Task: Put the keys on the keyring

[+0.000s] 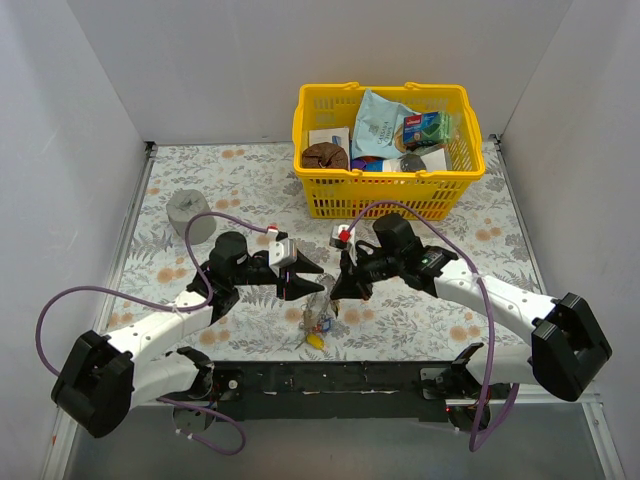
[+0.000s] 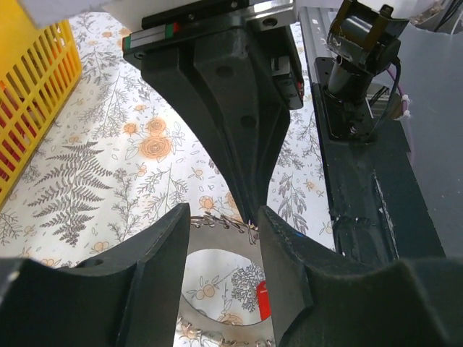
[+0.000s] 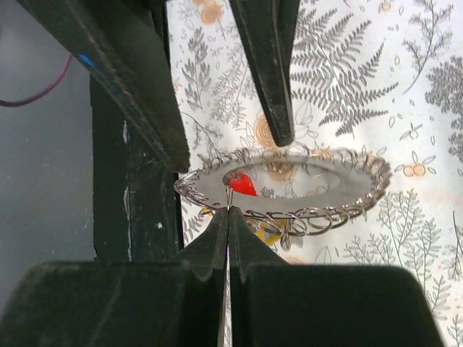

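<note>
The right gripper (image 3: 228,211), pressed together, pinches the keyring (image 3: 347,189) by its rim; the left gripper (image 2: 224,217) is spread astride it. The keys (image 1: 318,330) dangle beneath the keyring. On that one thin pinch, the keyring could swivel or slip free.

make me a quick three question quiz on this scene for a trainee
1. True or false: the right gripper is shut on the keyring rim.
2. The left gripper is: A open, B shut on a key, C out of view.
3. Fill in: the key head seen through the keyring's hole is ___.
Key: 1 true; 2 A; 3 red.
</note>
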`<action>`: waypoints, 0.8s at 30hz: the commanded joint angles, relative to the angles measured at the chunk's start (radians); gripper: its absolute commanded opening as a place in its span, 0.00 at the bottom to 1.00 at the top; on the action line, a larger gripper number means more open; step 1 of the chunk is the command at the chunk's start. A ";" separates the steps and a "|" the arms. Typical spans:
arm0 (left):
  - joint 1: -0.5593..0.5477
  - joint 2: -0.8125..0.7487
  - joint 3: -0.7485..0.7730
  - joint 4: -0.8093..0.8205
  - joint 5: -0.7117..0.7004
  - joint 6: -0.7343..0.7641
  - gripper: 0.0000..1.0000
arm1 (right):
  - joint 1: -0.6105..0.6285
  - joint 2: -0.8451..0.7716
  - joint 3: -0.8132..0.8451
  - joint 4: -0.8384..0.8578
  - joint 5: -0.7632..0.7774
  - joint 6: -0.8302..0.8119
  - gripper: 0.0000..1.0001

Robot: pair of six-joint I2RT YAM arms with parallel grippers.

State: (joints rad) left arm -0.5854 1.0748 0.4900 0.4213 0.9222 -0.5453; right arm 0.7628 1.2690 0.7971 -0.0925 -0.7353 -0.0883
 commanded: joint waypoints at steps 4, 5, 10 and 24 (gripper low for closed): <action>-0.022 0.042 0.056 -0.042 0.037 0.041 0.42 | 0.004 0.004 0.070 -0.156 0.054 -0.083 0.01; -0.031 0.048 0.061 -0.052 0.038 0.044 0.42 | 0.004 0.006 0.074 -0.161 0.057 -0.088 0.01; -0.066 0.097 0.074 -0.064 0.023 0.067 0.42 | 0.004 0.004 0.088 -0.213 0.079 -0.125 0.01; -0.166 0.252 0.144 -0.181 -0.048 0.171 0.36 | 0.004 -0.016 0.083 -0.245 0.116 -0.160 0.01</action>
State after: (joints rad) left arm -0.7380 1.3167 0.6006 0.2760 0.9043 -0.4210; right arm 0.7628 1.2739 0.8364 -0.3416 -0.6189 -0.2264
